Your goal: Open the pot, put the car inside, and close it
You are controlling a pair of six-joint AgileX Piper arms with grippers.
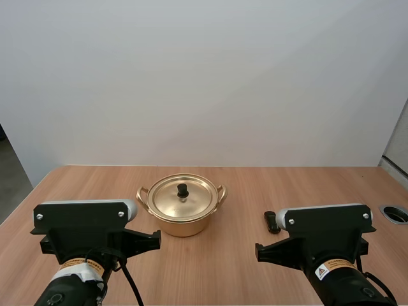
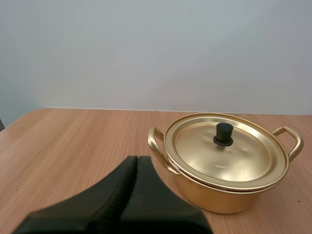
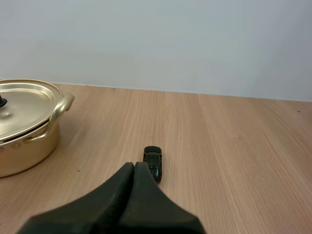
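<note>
Gold-coloured metal pot (image 1: pixel 183 226) sits on the wooden table (image 1: pixel 229 271) with its black-knobbed lid (image 1: pixel 191 203) on (contents hidden). A small dark toy car (image 1: pixel 271 221) lies apart, toward the right arm. The left gripper (image 2: pixel 137 159) and the right gripper (image 3: pixel 134 165) hover with fingers pressed together, holding nothing.

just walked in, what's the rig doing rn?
Nothing is being handled yet. The gold pot sits mid-table with its lid on. The small dark car lies on the wood to the pot's right, apart from it. The left tool is shut on nothing and points toward the pot. The right tool is shut on nothing too, just short of the car. Opening the pot has not begun.
</note>
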